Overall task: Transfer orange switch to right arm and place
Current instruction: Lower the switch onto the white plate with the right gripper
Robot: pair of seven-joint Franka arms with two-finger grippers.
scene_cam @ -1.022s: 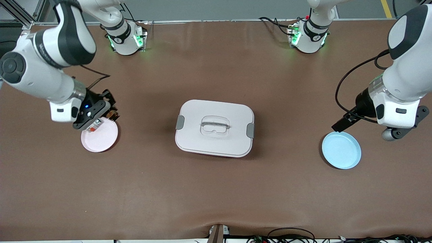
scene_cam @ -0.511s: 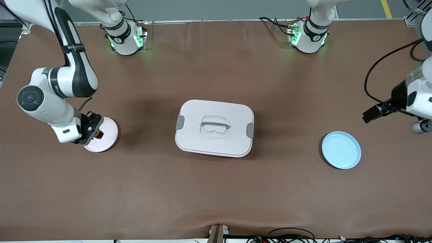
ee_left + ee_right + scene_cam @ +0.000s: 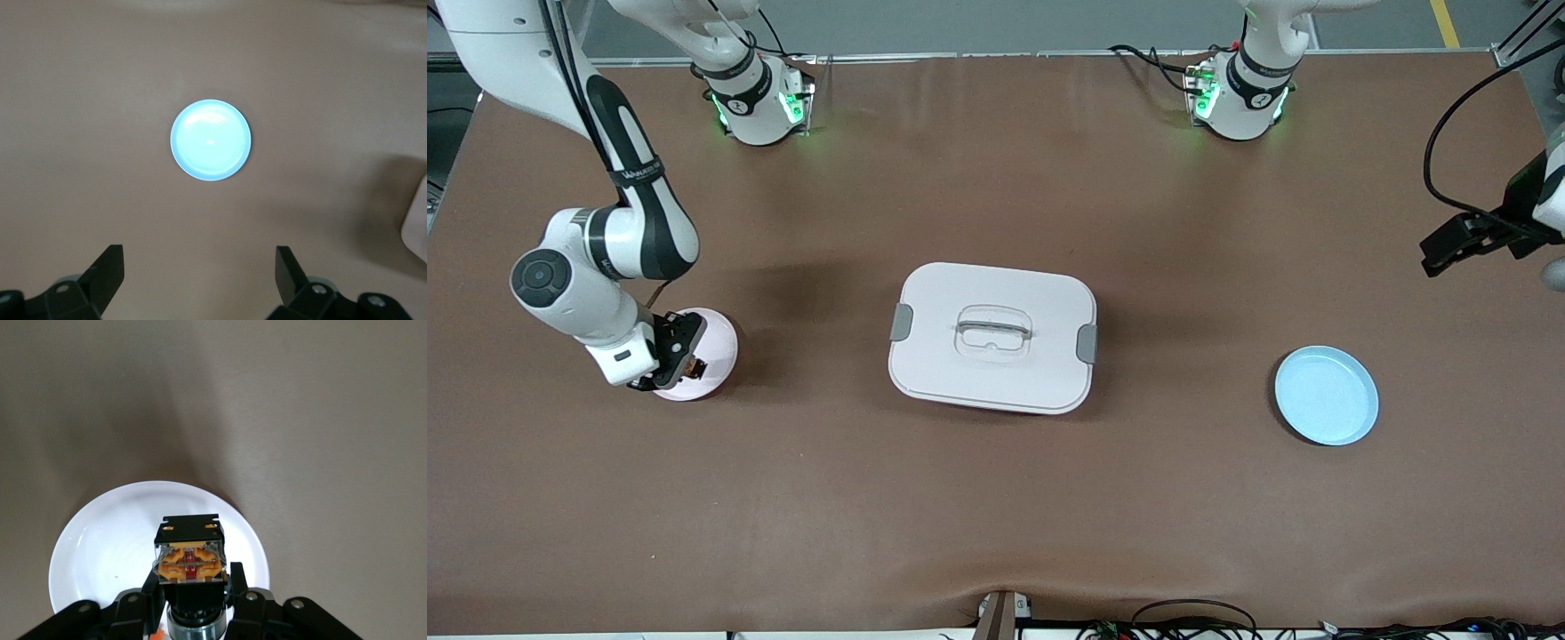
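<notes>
The orange switch [image 3: 190, 559], a small black block with orange markings, sits between the fingers of my right gripper [image 3: 192, 587], which is shut on it. Both are low over the pink plate [image 3: 716, 342] at the right arm's end of the table, where the switch [image 3: 694, 364] shows at the gripper's tip. I cannot tell whether the switch touches the plate [image 3: 100, 547]. My left gripper [image 3: 198, 273] is open with nothing in it, high above bare table beside the blue plate [image 3: 211, 140].
A white lidded box [image 3: 991, 338] with a handle lies in the middle of the table; its corner [image 3: 417, 223] shows in the left wrist view. The blue plate [image 3: 1325, 396] lies toward the left arm's end. Brown tabletop surrounds these.
My right gripper has come down with the switch onto the pink plate's area. My left arm has pulled away from the blue plate toward the table's end, still open.
</notes>
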